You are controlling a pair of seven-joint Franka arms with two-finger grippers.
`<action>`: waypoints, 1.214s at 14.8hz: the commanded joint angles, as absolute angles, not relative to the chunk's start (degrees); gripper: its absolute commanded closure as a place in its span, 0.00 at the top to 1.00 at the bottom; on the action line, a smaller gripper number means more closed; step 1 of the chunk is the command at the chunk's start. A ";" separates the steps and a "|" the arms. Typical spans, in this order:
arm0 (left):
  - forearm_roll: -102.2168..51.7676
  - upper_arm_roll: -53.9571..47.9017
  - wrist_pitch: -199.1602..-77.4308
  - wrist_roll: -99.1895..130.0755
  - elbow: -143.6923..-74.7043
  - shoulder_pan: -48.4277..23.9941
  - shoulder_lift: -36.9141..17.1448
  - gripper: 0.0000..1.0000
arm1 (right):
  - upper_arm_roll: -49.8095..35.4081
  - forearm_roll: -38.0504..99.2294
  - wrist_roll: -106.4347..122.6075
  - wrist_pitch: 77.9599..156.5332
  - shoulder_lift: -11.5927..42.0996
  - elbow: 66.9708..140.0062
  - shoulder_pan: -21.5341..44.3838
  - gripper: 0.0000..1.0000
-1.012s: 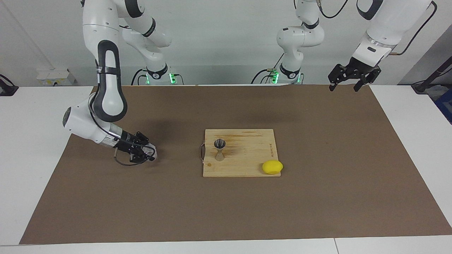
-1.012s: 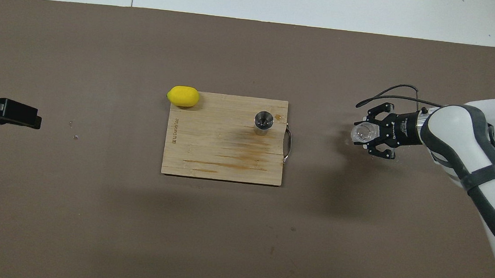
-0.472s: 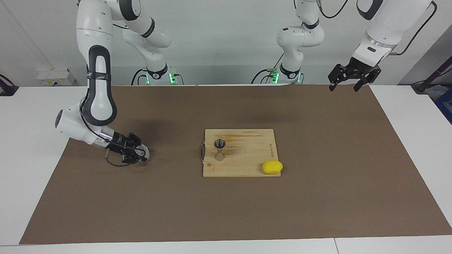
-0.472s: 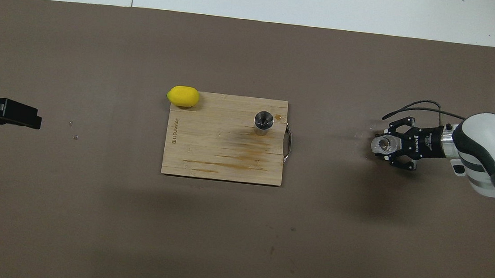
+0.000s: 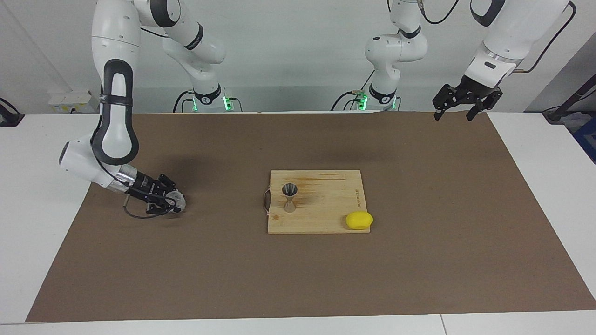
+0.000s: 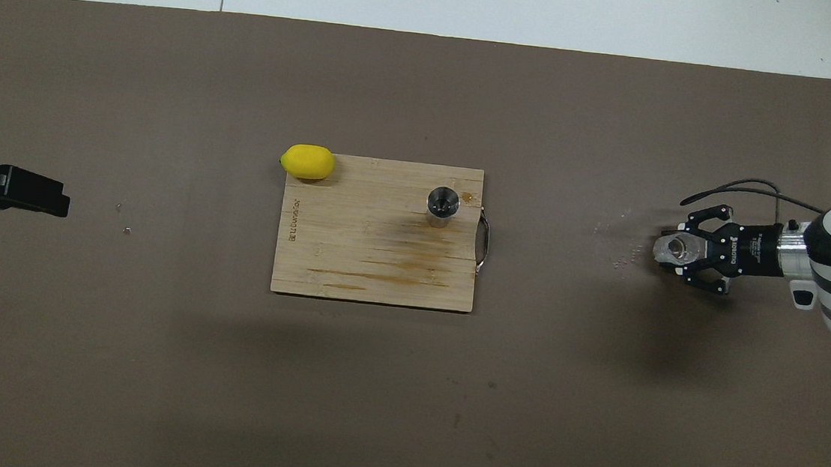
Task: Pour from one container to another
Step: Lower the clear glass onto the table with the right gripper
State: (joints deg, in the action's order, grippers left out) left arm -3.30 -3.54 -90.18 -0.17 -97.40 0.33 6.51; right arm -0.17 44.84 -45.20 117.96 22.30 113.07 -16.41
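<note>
Right gripper [image 5: 173, 201] low, clasping glass cup [image 5: 177, 200]

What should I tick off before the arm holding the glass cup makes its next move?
1. Right hand shut on the glass cup: ok.
2. Cup clear of the cutting board, over the brown mat: ok.
3. Metal jigger upright on the board: ok.
4. Lemon at the board's corner, apart from the jigger: ok.
5. Left hand waiting, open: ok.
6. Anything left in the cup: cannot tell.
</note>
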 commanded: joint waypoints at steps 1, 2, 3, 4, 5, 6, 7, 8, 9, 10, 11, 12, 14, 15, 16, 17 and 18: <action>-3.52 -3.60 -89.56 -0.18 -98.17 0.62 7.65 1.00 | -0.53 44.22 -43.94 118.21 19.87 114.52 -16.96 0.76; -3.52 -3.60 -89.56 -0.18 -98.17 0.62 7.65 1.00 | -0.53 42.82 -44.03 118.30 19.17 114.43 -16.96 0.99; -3.52 -3.60 -89.56 -0.18 -98.17 0.62 7.65 1.00 | -0.53 41.50 -44.21 118.30 17.68 114.43 -16.61 1.00; -3.52 -3.60 -89.56 -0.18 -98.17 0.62 7.65 1.00 | -0.53 40.53 -44.21 118.13 16.01 114.43 -16.44 1.00; -3.52 -3.60 -89.56 -0.18 -98.17 0.62 7.65 1.00 | -0.53 39.13 -44.30 118.04 14.34 114.43 -16.09 1.00; -3.52 -3.52 -89.56 -0.18 -98.17 0.62 7.65 1.00 | -0.61 37.02 -44.30 117.86 12.93 114.35 -15.82 1.00; -3.52 -3.60 -89.47 -0.18 -98.17 0.62 7.65 1.00 | -0.62 35.35 -44.30 117.86 11.96 114.26 -15.65 1.00; -3.52 -3.52 -89.56 -0.18 -98.17 0.62 7.65 1.00 | -0.62 33.50 -44.21 117.77 10.82 114.17 -14.51 1.00; -3.52 -3.60 -89.56 -0.18 -98.17 0.62 7.65 1.00 | -0.62 31.22 -43.43 117.43 9.68 114.08 -13.46 1.00; -3.52 -3.60 -89.47 -0.18 -98.17 0.62 7.65 1.00 | -0.70 28.33 -41.94 116.99 8.97 113.91 -12.14 1.00; -3.52 -3.60 -89.56 -0.18 -98.17 0.62 7.65 1.00 | -0.79 25.08 -38.53 116.81 8.36 113.65 -10.04 1.00; -3.52 -3.60 -89.56 -0.18 -98.17 0.62 7.65 1.00 | -0.79 20.96 -33.45 116.55 7.39 113.82 -7.50 1.00; -3.52 -3.60 -89.56 -0.18 -98.17 0.62 7.65 1.00 | -0.79 14.44 -25.61 113.83 6.07 113.73 -3.80 1.00; -3.52 -3.60 -89.56 -0.09 -98.17 0.62 7.65 1.00 | -0.79 12.24 -24.27 113.64 5.46 113.73 -2.04 1.00; -3.52 -3.60 -89.56 -0.17 -98.17 0.62 7.65 1.00 | -0.70 9.78 -24.00 113.64 4.75 113.64 -0.37 1.00; -3.52 -3.60 -89.56 -0.18 -98.17 0.62 7.65 1.00 | -0.79 6.88 -23.82 113.64 3.70 113.64 0.08 1.00; -3.52 -3.60 -89.56 -0.18 -98.17 0.62 7.65 1.00 | -0.97 4.59 -23.73 113.38 2.47 113.56 0.17 1.00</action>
